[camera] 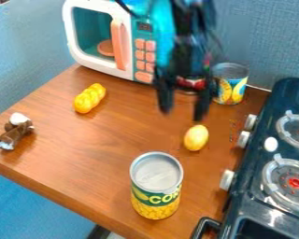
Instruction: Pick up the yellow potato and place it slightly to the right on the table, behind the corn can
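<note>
Yellow and oval, the small lemon-like piece [195, 137] lies on the wooden table [127, 140], in view just below the black gripper [182, 115], whose 2 fingers hang parted and empty. Centring them across the piece's narrower width, then closing gently, should prevent rolling toward the stove [249, 205].

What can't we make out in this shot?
Camera view:
- Red object: mostly hidden behind the gripper; shape unclear.
- Toy microwave: top cut off by top edge; part of its right side behind the arm.
- Toy stove: cut off by right and bottom edges.
- Brown-and-white object: too small to identify.
</note>
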